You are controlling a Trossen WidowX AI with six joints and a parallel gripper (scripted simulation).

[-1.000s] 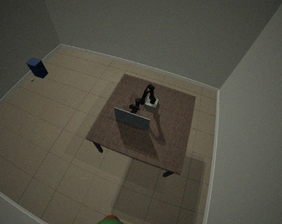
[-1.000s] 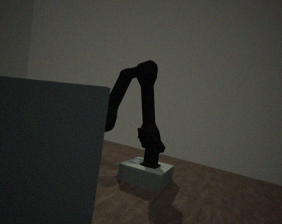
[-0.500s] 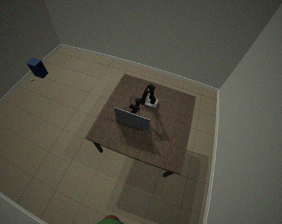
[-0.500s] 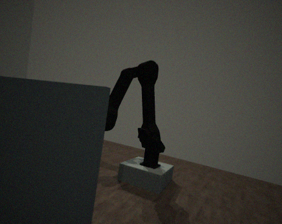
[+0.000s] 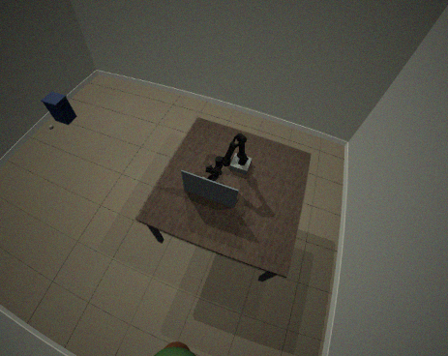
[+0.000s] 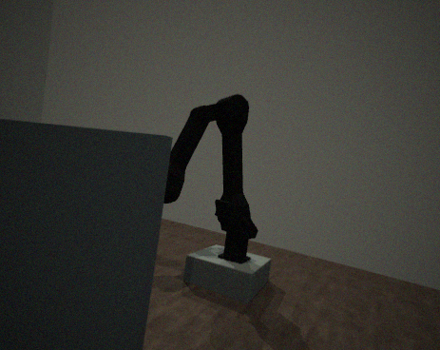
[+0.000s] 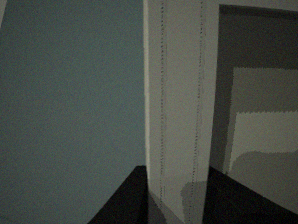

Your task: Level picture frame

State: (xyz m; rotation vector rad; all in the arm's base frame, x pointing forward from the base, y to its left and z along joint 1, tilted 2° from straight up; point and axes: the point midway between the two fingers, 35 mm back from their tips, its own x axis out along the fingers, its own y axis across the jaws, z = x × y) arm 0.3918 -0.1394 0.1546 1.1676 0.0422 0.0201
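The picture frame's pale side bar (image 7: 181, 90) runs nearly upright through the middle of the wrist view, with the grey layered picture (image 7: 267, 90) to its right. The inner top edge slopes slightly down to the right there; true tilt cannot be told from this close view. My gripper (image 7: 170, 173) is shut on the frame's side bar, one dark finger on each side. In the top view, the gripper (image 5: 210, 177) is at the panel's far side. The screw and the notched strip are hidden. The top and exterior views see the panel from behind, so the frame is hidden there.
The blue-grey wall panel (image 5: 209, 190) (image 6: 72, 233) (image 7: 75, 100) stands upright on the brown table (image 5: 277, 193) (image 6: 367, 314). The arm's pale base block (image 5: 240, 165) (image 6: 220, 281) sits behind the gripper. A blue box (image 5: 60, 108) is far off to the left.
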